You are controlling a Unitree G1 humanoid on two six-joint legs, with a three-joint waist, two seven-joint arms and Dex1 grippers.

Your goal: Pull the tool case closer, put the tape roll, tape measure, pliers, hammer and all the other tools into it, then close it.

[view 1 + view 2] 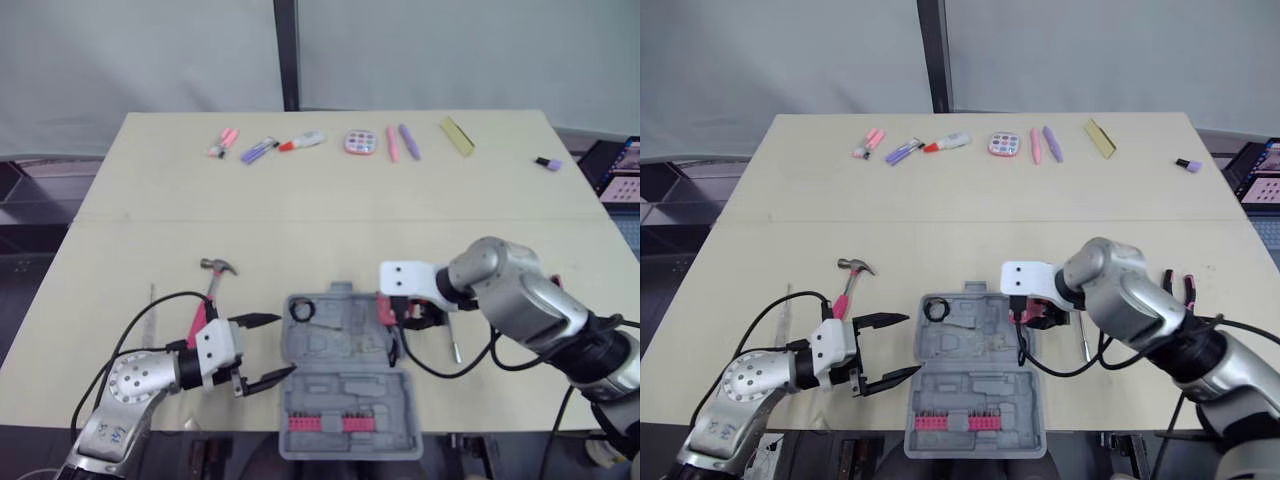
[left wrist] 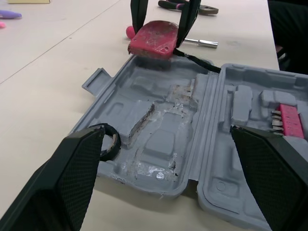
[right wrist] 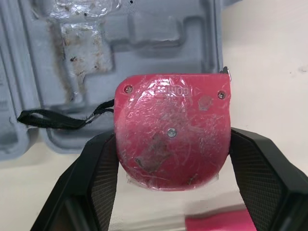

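Packing the tool case: the right gripper was clamped on the red tape measure, holding it just over the rim of the open grey tool case at about 1 o'clock from the case's centre. The case lay near the robot's edge of the table, both halves flat. The measure's black wrist strap trailed onto the moulded tray.

The two fingers pressed on opposite curved edges of the shell, its broad flat face turned to the wrist camera. The body looked like hard, glossy plastic: stiff, compact and probably dense for its size, so likely to slip under a light pinch. The grip across its widest part seemed sound, and the loose strap looked the likeliest part to snag.

The left gripper waited at 9 o'clock of the case, fingers spread wide and empty. The black tape roll already sat in the case's 11 o'clock corner. The hammer lay on the table at 10 o'clock and the pliers at 2 o'clock.
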